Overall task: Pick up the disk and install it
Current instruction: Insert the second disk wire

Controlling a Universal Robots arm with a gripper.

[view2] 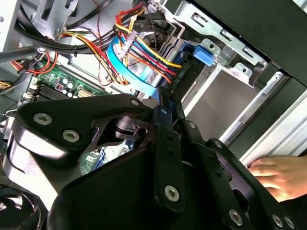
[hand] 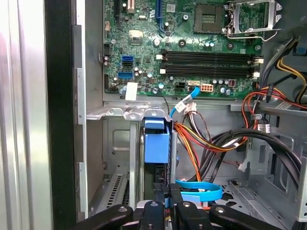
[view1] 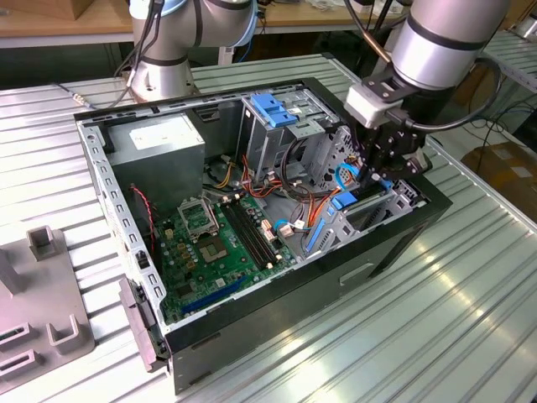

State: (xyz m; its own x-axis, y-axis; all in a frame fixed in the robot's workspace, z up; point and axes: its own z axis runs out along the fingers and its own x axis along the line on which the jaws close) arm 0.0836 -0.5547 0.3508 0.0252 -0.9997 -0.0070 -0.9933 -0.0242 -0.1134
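Green motherboard [hand: 182, 48], blue disk [hand: 157, 143] carrier, black gripper [hand: 165, 211].

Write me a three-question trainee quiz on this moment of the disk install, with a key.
1. True or false: the computer case lies open with its motherboard exposed.
2. What is the gripper nearest to? A: the processor socket. B: the disk, edge-on in the metal bay. C: the power supply.
3. Fill in: in the second wrist view, a person's ____ rests outside the case.

Key: 1 true. 2 B. 3 hand.
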